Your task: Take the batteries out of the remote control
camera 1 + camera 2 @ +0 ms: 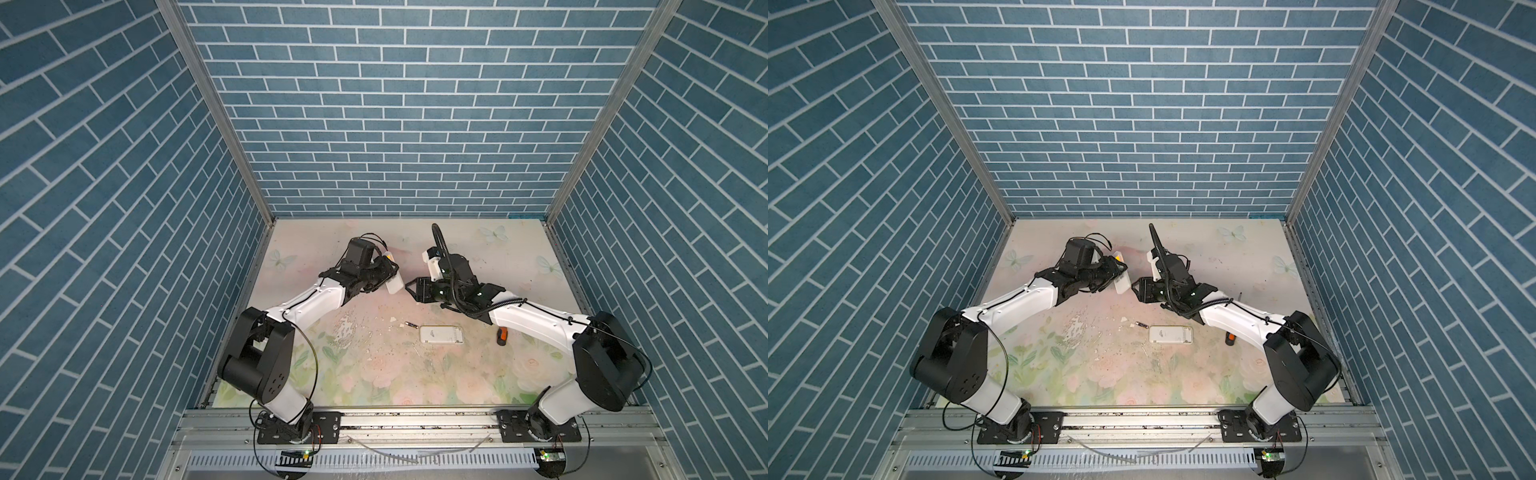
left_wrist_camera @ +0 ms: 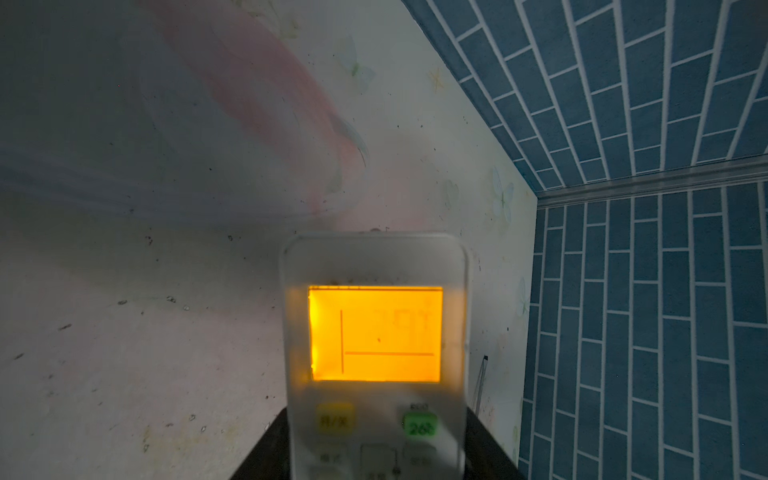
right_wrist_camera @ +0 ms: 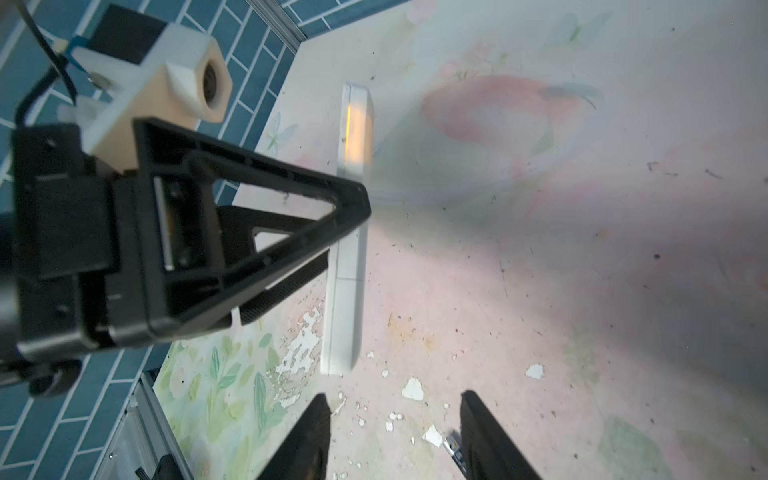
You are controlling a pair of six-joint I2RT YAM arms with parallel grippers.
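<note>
Now: left gripper [image 1: 387, 274] clamps the remote [image 1: 395, 286], screen [image 2: 376, 332] lit; right gripper [image 1: 410, 291] gapes empty just beside. Best meet its back squarely, left holding firm.

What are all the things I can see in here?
held remote: 1, white with glowing orange screen, lifted left of middle
flat remote: 1, white, lying near the middle
battery: 1, dark with metal end, just left of the flat remote
screwdriver: 1, orange-and-black handle, right of the flat remote
flakes: several, white, scattered near the battery
table: 1, pale floral, underneath everything
walls: 3, blue brick, around the table
left gripper: 1, black, shut on the held remote
right gripper: 1, black, open, empty, facing the held remote
</note>
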